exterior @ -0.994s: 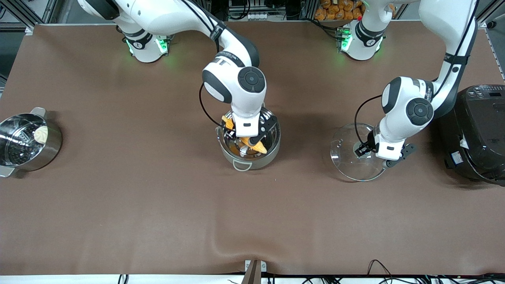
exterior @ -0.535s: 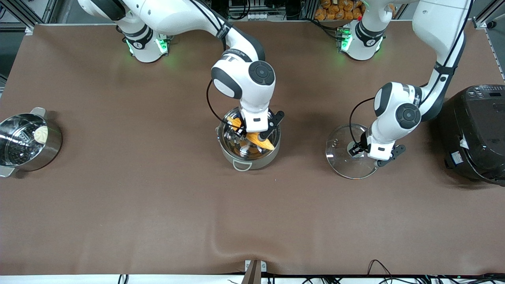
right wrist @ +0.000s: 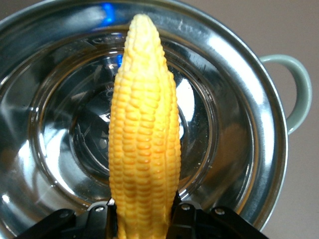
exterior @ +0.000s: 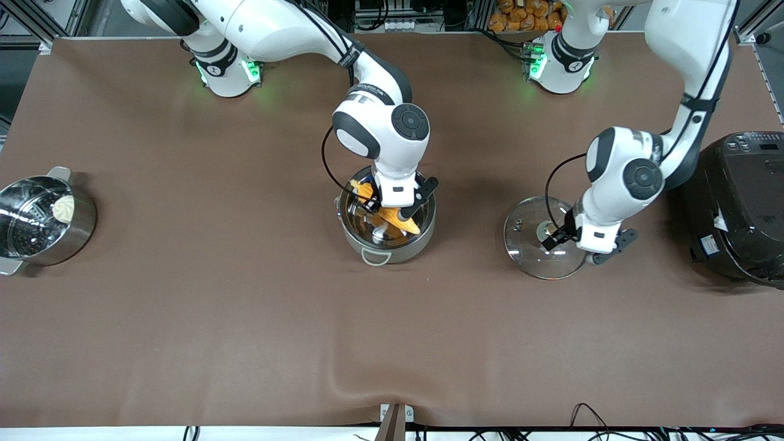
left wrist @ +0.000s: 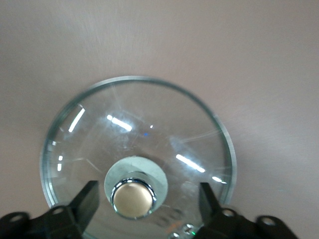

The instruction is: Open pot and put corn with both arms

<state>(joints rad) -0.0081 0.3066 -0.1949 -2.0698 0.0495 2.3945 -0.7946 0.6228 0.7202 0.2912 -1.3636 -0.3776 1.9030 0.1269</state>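
The steel pot stands open mid-table. My right gripper is shut on the yellow corn and holds it over the pot's mouth. In the right wrist view the corn points out from the gripper across the pot's bowl. The glass lid lies on the table toward the left arm's end. My left gripper is over it, open. In the left wrist view the fingers stand apart on either side of the copper knob of the lid.
A steel pot with a perforated insert and a white bun stands at the right arm's end. A big black rice cooker stands at the left arm's end, close to the left arm. The cloth has a ridge near the front edge.
The lid has shifted a little toward the pot and now lies flat, with the left gripper over it. The right gripper has moved slightly over the pot with the corn.
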